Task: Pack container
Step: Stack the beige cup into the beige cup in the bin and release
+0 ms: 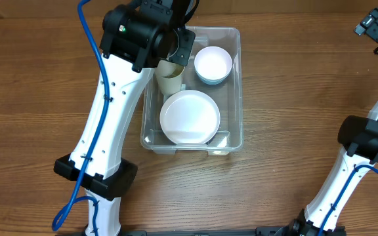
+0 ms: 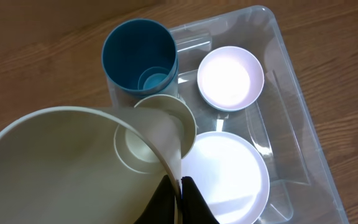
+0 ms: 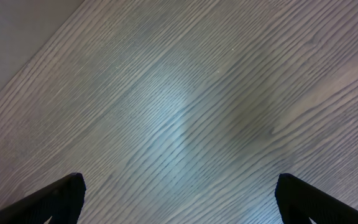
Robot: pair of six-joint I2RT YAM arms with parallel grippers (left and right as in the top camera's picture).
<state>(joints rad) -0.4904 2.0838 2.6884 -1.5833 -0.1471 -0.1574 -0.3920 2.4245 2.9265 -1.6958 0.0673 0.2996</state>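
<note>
Left gripper [image 2: 178, 193] clenches a tall cream plastic cup [image 2: 55, 174] — lowered off-centre, it could topple the standing cream cup [image 2: 182, 121] at ten o'clock in the clear rectangular container [image 2: 291, 81].

blue cup [image 2: 138, 56], cream cup [image 2: 169, 121], bowl [image 1: 213, 63] and plate [image 1: 189, 118] crowding the container [image 1: 236, 85]; open table [image 1: 294, 98] to its right
</note>
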